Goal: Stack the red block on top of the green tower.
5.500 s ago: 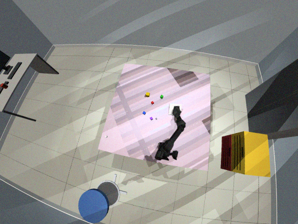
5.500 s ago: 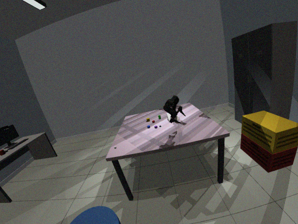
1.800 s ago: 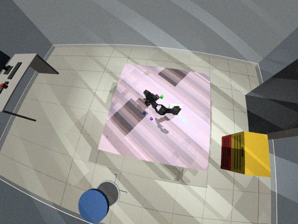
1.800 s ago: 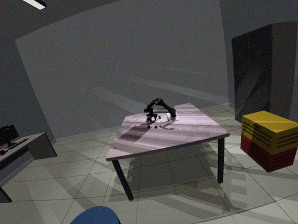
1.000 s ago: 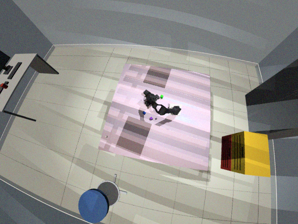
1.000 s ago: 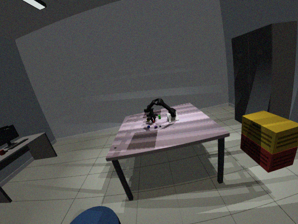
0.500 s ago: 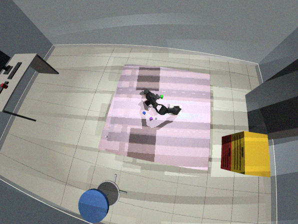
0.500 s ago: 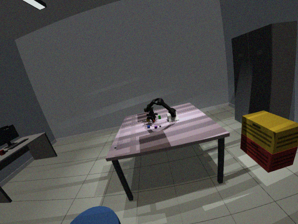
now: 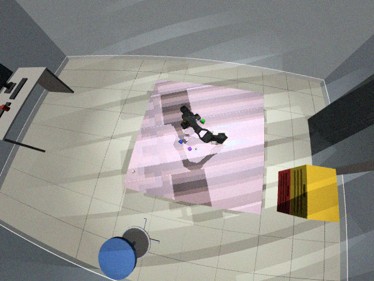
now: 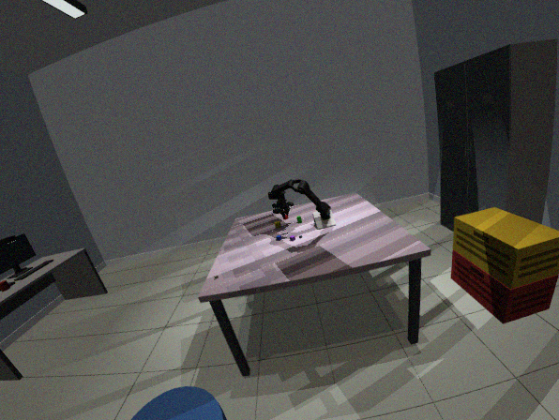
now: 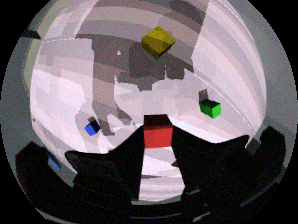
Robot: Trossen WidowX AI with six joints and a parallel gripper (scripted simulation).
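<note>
Grey walls (image 10: 225,117) close in around me above a pale tiled floor (image 10: 328,375) crossed by bands of light and shadow. My pink-striped table (image 10: 328,248) stands on dark legs. A yellow-and-red crate stack (image 10: 506,262) sits to one side, a dark cabinet (image 10: 474,131) behind it, a grey desk (image 10: 42,277) opposite, a blue round stool (image 9: 117,258) nearby.
</note>
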